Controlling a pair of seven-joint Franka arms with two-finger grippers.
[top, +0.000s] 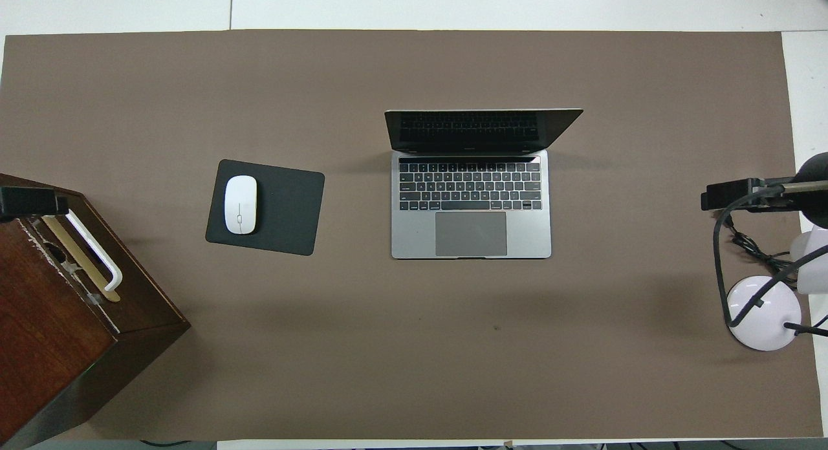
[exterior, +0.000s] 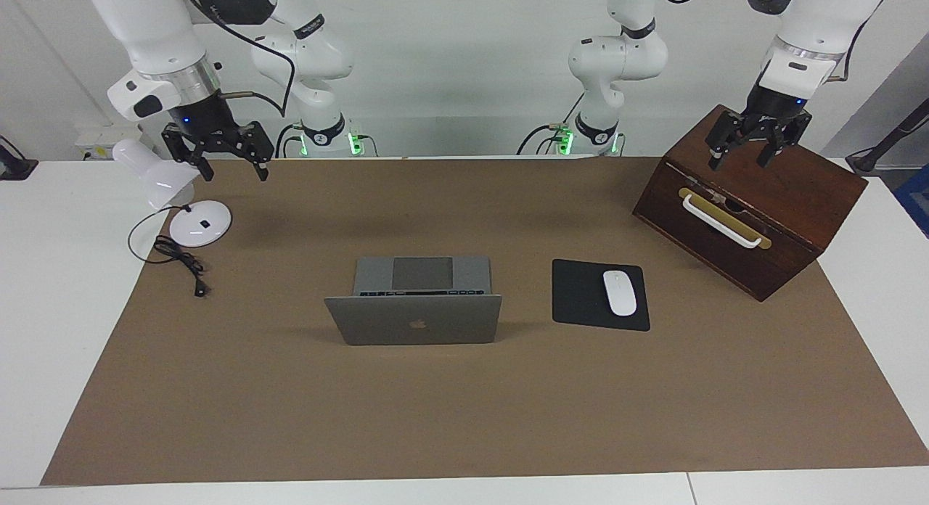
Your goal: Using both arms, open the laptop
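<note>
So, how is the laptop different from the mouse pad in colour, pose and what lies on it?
The laptop is silver-grey; the mouse pad is black. The laptop stands open with its lid raised, while the mouse pad lies flat. The mouse pad carries a white mouse; nothing rests on the laptop. The mouse pad sits toward the left arm's end. Both lie on the brown mat.
</note>
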